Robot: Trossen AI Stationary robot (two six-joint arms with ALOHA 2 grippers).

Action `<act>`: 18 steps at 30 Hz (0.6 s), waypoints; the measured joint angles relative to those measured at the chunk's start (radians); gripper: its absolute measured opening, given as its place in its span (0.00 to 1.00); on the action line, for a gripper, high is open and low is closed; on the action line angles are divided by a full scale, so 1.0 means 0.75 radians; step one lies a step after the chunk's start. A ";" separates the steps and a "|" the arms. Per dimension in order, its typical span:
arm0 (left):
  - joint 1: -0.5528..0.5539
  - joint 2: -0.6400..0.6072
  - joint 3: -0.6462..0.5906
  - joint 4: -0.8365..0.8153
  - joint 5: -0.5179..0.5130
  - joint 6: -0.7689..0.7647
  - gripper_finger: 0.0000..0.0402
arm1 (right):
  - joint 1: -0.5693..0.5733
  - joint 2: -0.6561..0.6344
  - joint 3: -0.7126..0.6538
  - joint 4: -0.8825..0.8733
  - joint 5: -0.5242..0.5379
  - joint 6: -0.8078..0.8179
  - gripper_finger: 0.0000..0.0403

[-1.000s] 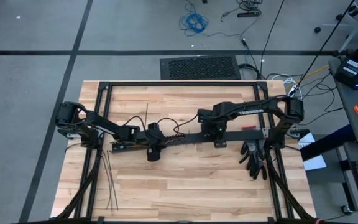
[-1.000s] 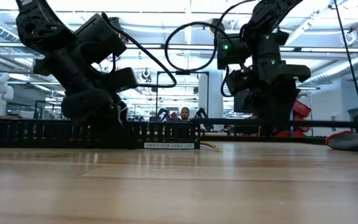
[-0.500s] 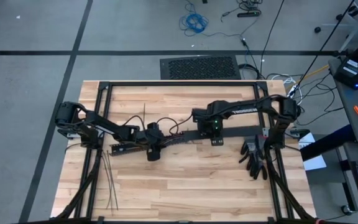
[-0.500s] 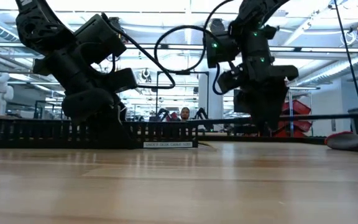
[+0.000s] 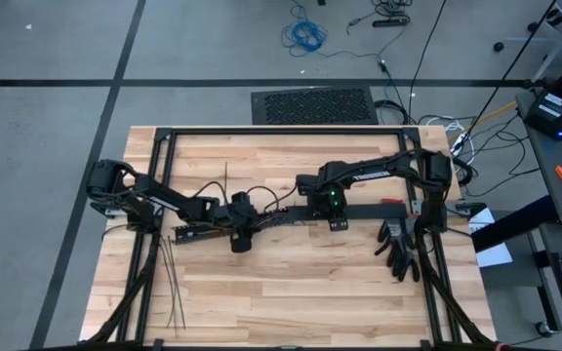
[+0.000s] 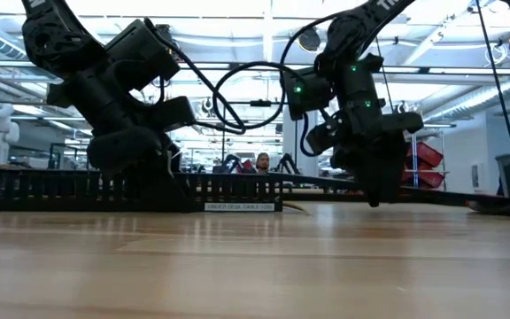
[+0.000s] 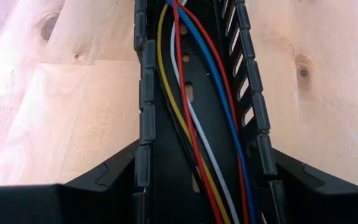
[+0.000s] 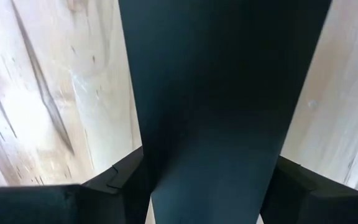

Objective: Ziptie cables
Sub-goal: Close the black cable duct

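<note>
The left end effector (image 5: 239, 232) straddles the long black slotted duct (image 7: 194, 112) on the tabletop (image 5: 291, 292), its fingers closed against the duct's two walls; the cables (image 7: 194, 124), red, blue, white and yellow, run along the inside of the duct's channel; the right end effector (image 5: 336, 216) grips a flat black cover strip (image 8: 219, 106) further along the duct; the zipties (image 5: 171, 283) lie loose near the tabletop's left front edge, well apart from both arms; one more thin strip (image 5: 227, 178) lies behind the duct.
</note>
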 joint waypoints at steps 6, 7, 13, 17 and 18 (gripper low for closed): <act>-0.004 0.000 0.001 0.001 -0.001 0.027 0.62 | 0.002 -0.011 0.058 -0.082 0.074 0.010 0.53; -0.004 0.000 0.001 0.001 -0.001 0.030 0.62 | 0.002 -0.013 0.072 -0.096 0.100 -0.006 0.53; -0.005 -0.001 0.001 -0.002 0.001 0.055 0.62 | -0.001 -0.013 0.120 -0.139 0.119 -0.051 0.53; -0.005 -0.001 0.002 -0.003 0.002 0.062 0.62 | -0.001 -0.013 0.122 -0.149 0.108 -0.058 0.53; -0.005 -0.001 0.002 -0.003 0.003 0.066 0.62 | -0.002 -0.013 0.123 -0.154 0.091 -0.058 0.53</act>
